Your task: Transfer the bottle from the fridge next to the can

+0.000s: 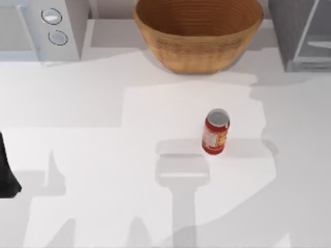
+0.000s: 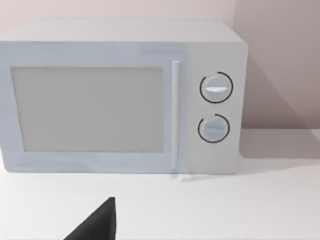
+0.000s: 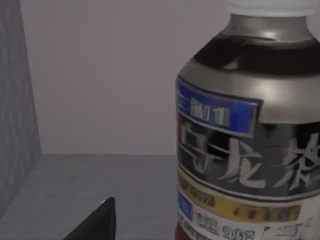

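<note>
The bottle (image 3: pixel 250 125) stands upright inside the fridge (image 1: pixel 302 33), seen close up from the right wrist camera: white cap, dark neck, grey-blue label, grey floor beneath it and a pale back wall behind. That nearness suggests the right arm has its hand (image 3: pixel 95 222) reaching into the compartment to take the bottle by its body; one dark fingertip shows at the frame's edge, apart from the label, and I cannot tell whether this hand is spread or clenched, or touching the bottle at all.

In the top view the fridge sits at about 1 o'clock on the white surface (image 1: pixel 93 155), its door swung open so the shelf can be reached. The red can (image 1: pixel 215 132) stands upright a little toward 3 o'clock of centre, with bare room on every side, so the bottle can be set down beside it. A woven basket (image 1: pixel 199 33) occupies 12 o'clock, well apart from the can.

The left arm is parked at 9 o'clock, its hand (image 2: pixel 97 222) facing the white microwave (image 2: pixel 122 97) at 11 o'clock; its grip state cannot be told.
</note>
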Tool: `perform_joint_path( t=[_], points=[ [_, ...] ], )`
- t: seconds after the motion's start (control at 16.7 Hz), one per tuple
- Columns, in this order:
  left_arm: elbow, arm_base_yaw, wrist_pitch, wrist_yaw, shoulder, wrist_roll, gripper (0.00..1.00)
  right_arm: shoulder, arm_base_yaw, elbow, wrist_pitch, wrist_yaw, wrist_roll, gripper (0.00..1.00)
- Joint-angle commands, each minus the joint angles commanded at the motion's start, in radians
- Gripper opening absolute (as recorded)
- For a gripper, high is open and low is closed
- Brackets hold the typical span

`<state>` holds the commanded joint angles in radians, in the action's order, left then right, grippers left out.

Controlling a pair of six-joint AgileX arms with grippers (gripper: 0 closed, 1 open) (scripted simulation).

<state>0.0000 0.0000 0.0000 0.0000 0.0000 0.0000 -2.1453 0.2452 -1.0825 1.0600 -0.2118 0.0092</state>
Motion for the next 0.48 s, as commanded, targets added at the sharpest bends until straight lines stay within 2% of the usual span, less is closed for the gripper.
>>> perform_joint_path(
  t=[0.48],
  points=[
    [0.000, 0.000, 0.000, 0.000, 0.000, 0.000, 1.00, -0.138, -0.020, -0.257, -0.117, 0.024, -0.001, 1.00]
  ],
)
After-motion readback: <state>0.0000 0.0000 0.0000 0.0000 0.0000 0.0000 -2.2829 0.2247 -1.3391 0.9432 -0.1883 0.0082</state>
